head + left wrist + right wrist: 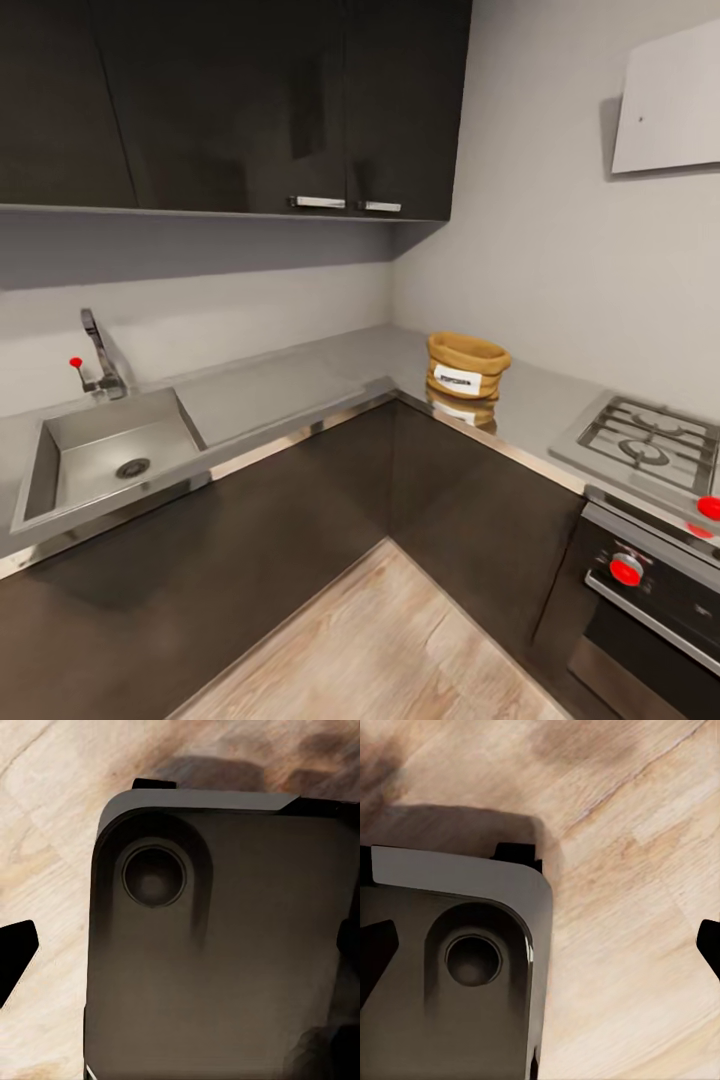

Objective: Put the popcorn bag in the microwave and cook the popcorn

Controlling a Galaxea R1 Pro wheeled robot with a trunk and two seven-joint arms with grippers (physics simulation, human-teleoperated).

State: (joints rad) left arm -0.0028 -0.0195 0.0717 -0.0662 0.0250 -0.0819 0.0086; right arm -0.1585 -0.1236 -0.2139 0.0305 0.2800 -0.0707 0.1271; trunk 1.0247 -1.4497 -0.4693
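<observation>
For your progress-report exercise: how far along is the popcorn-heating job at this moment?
Done: nothing yet. The squat brown paper popcorn bag with a white label sits on the grey metallic countertop in the corner, between the steel sink and the gas hob. In hand: nothing; both wrist views look down at wood floor. Left: grasping, microwaving, heating.

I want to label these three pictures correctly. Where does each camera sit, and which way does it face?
Head view: on the robot's head, facing the corner with the squat brown paper popcorn bag on the grey metallic countertop; no arm visible.
Left wrist view: near the left jaws, facing down at the robot's dark base.
Right wrist view: likewise, facing down.
Shared: all views show the light wood plank floor.
</observation>
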